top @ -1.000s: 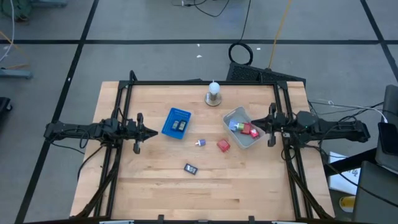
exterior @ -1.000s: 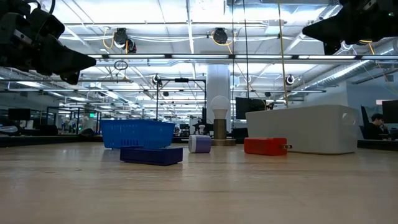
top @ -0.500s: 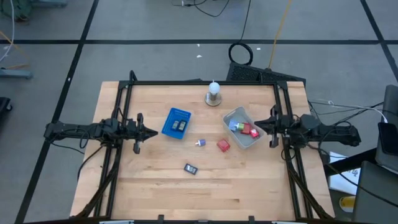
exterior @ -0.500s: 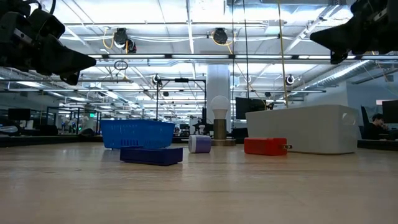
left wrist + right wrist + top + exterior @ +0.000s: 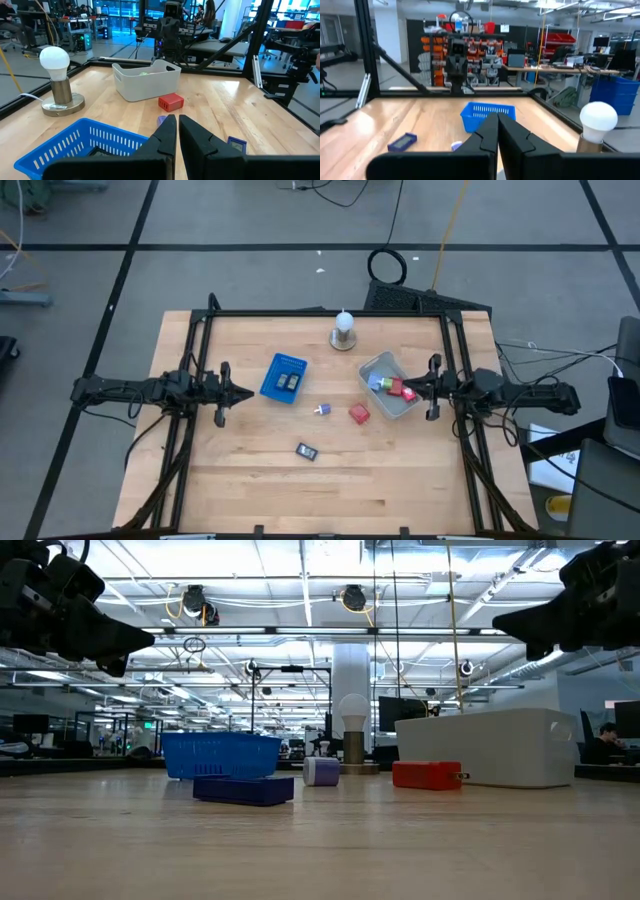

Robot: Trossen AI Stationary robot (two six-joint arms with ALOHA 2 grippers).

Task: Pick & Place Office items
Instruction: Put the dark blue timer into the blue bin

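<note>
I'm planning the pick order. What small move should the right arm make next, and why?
Probably open the shut right gripper and reach on past the grey tray toward the red block. That block lies loose on the table just beside the tray, nearest this arm, and the gripper holds nothing.

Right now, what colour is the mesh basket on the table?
Blue; the mesh basket shows best in the left wrist view.

floor point(image 5: 250, 220): grey, dark-lined | ceiling lights point(image 5: 300, 560) — bright | shelving point(image 5: 470, 55), possibly stocked

Both arms are matte black and slender, built of jointed segments. Each end effector point(image 5: 237, 392) point(image 5: 413, 385) carries two tapered, wedge-shaped black fingers point(image 5: 162, 137). Thin dark cables trail behind the arm at frame right
</note>
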